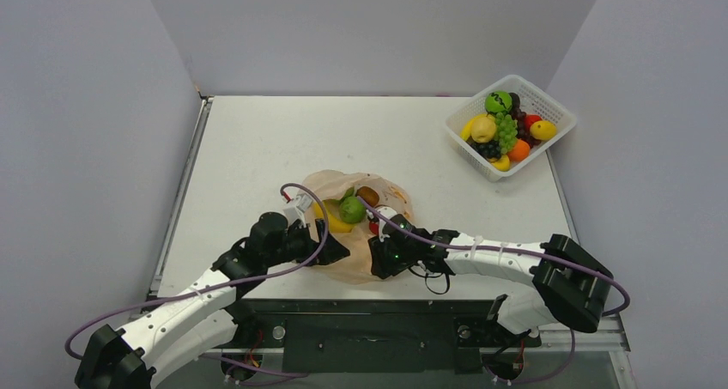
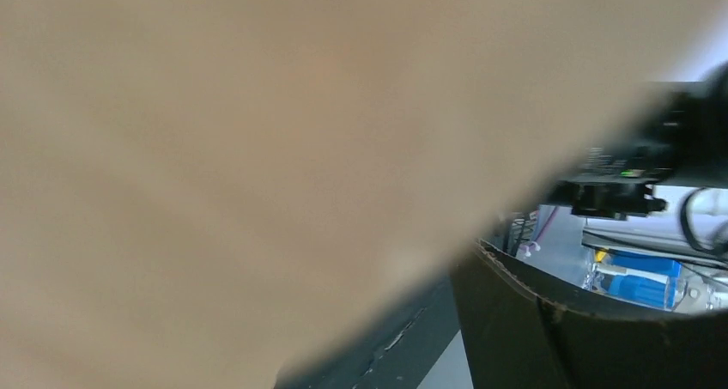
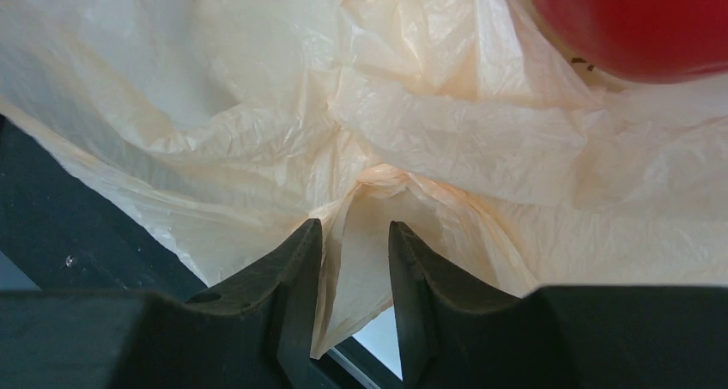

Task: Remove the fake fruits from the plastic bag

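Right gripper [image 3: 354, 264] at fold of plastic bag [image 3: 429, 140], jaws nearly closed; red apple [image 3: 635, 20] just beyond; left gripper [image 1: 336, 252] at bag's near edge, grip impossible to tell; bag at front-middle of table [image 1: 257, 148], banana [image 1: 333, 222], green apple [image 1: 352, 209] showing inside.

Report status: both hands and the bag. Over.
Right hand part open at a fold of the plastic bag. Left hand at the bag's left edge, grip unseen. Green apple, banana, red apple lie in the open bag. Nothing blocking.
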`<state>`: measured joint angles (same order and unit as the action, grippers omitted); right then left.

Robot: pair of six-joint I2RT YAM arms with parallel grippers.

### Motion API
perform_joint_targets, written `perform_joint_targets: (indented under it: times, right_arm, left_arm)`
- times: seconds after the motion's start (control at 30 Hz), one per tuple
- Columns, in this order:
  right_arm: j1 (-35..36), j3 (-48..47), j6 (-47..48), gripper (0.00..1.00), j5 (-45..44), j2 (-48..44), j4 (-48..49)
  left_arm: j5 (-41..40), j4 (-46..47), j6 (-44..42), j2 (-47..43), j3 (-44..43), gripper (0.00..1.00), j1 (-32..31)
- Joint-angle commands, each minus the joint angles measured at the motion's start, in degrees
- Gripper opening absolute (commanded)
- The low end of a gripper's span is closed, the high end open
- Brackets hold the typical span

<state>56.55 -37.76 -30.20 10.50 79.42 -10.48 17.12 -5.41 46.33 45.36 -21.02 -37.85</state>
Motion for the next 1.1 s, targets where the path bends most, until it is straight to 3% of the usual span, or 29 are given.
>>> perform_joint_targets:
  times: [0.0,0.2,0.3,0.5,0.73,0.93,1.07]
  right_arm:
    - [-0.84,-3.16,1.79,0.32,-2.29,-1.75,0.26]
    - [-3.57,-7.70,3.33,0.36,-8.24,-6.57,-2.18]
    - [-4.32,-10.18,4.78,0.48,-12.54,-7.59,-2.66]
    - [-4.52,-18.70,6.70,0.61,-24.24,-2.48,-9.28]
    - [-4.48,-21.55,6.85,0.63,-27.66,2.84,-9.12]
    - [-4.46,-21.71,5.67,0.62,-29.35,7.40,-8.44]
    - [-4.24,-20.99,4.81,0.62,-30.60,9.01,-7.23]
  left_arm:
    - [-2.60,4.46,4.50,-1.68,3.94,0.77,-0.25]
    - [-2.28,2.05,4.52,-6.14,2.84,0.78,-0.36]
    - [-2.58,-0.73,3.41,-7.85,0.12,0.79,-0.30]
    - [-0.78,-1.09,2.90,-7.36,-3.41,0.81,-0.36]
    - [1.59,-0.99,1.46,-6.55,-6.93,0.83,-0.30]
    - [1.10,-14.27,-8.21,-3.44,-22.63,0.83,-0.12]
    - [-2.66,-22.98,-16.17,-1.32,-39.15,0.86,0.02]
